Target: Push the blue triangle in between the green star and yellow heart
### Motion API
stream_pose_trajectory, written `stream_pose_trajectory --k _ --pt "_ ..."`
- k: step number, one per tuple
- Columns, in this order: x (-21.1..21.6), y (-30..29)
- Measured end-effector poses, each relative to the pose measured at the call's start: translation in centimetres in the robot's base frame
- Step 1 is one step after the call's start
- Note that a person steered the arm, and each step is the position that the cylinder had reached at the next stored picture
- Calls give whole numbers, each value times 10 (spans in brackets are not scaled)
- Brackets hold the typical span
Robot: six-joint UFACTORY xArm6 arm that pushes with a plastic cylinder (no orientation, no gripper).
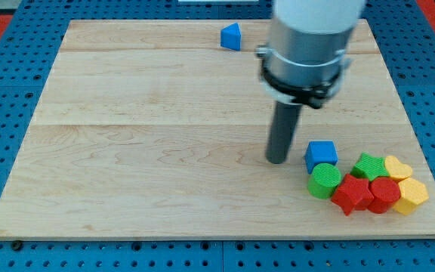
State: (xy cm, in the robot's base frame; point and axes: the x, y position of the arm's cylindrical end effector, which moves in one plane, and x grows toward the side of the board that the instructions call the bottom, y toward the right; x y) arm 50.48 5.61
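Observation:
The blue triangle (232,36) sits near the view's top edge of the wooden board, left of the arm. The green star (369,165) and the yellow heart (397,167) touch each other in a cluster at the view's lower right. My tip (279,160) rests on the board just left of a blue cube (321,156), far below the blue triangle and left of the cluster.
The cluster also holds a green cylinder (325,181), a red star (351,194), a red cylinder (384,194) and a yellow hexagonal block (411,196). The wooden board (142,151) lies on a blue pegboard; its bottom edge runs close under the cluster.

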Motion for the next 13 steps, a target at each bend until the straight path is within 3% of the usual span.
stream_pose_trajectory --k 1,3,4,5,8,13 --pt "-17 -71" --pt "-169 -191" --pt "-259 -197" --pt "-313 -177" --pt "-283 -48" --pt "-134 118"
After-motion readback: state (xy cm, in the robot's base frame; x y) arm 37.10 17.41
